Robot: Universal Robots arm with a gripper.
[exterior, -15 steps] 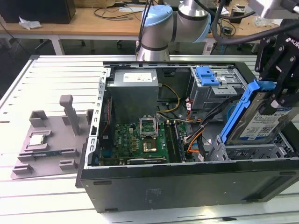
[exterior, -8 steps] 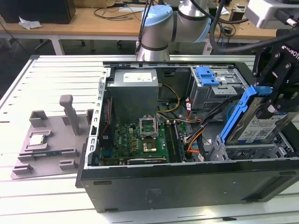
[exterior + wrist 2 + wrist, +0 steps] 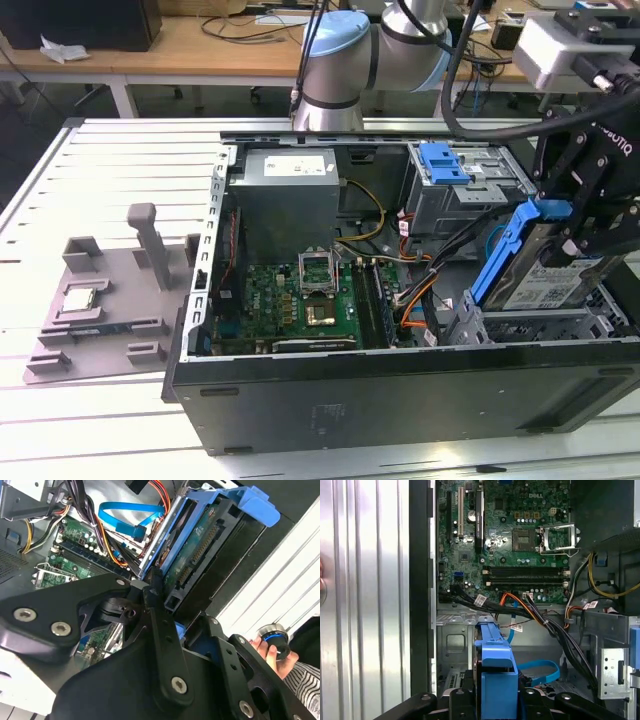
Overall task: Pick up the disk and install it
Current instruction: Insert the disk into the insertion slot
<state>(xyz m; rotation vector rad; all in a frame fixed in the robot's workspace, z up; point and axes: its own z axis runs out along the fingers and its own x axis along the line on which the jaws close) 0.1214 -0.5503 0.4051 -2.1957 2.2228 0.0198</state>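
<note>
Installation is the step we are judging to be in hand: we are holding the disk [image 3: 545, 275] in the end effector [image 3: 590, 245], tilted on edge, with its lower end dipping into the drive cage [image 3: 530, 325] at the front corner of the open computer case [image 3: 400, 390]. The end effector's fingers [image 3: 152, 587] are clamped narrowly on the disk's blue carrier, which is showing between them in the first wrist view as well. Just beneath the end effector, the blue data cable [image 3: 540, 672] is looping close to the bay, and a bundle of black and orange wires [image 3: 530, 612] is crossing a little beyond it. We judge that seating the drive calls for levelling it with the cage rails and keeping those leads out of the slot. The arm [image 3: 345, 60] is reaching in from behind the case, its wrist bending down over the bay. A person's hand [image 3: 272, 652] is holding a small knob beside the counter [image 3: 120, 160].
</note>
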